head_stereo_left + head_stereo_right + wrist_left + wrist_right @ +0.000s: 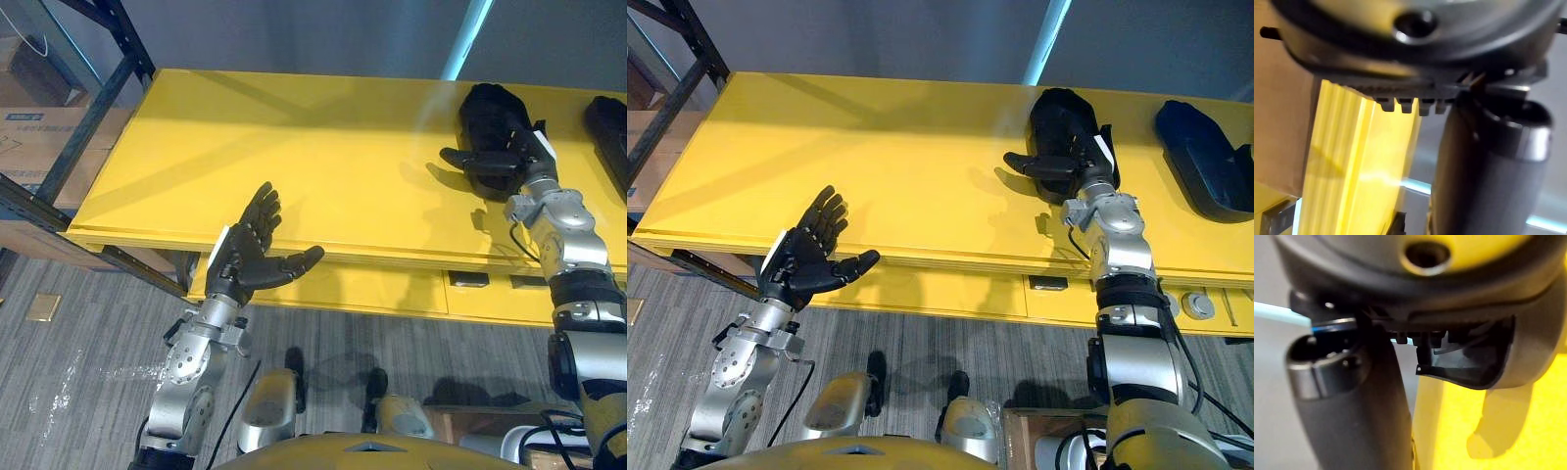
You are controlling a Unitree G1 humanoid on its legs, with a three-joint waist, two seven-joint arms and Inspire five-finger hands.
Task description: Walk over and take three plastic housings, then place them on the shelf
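A black plastic housing (485,103) lies on the yellow shelf top (294,147), toward the back right. My right hand (509,147) rests over its near end, fingers laid flat on it and thumb sticking out to the left; the housing's edge (1469,362) shows just past the palm. A second dark housing (1200,157) lies further right on the same surface. Raised in front of the shelf's front edge, my left hand (250,250) is open, palm facing inward, holding nothing.
A dark metal rack (98,88) with cardboard boxes (39,127) stands at the left. Below the yellow top's front edge runs a lower yellow shelf. Grey floor (88,343) lies under the left arm.
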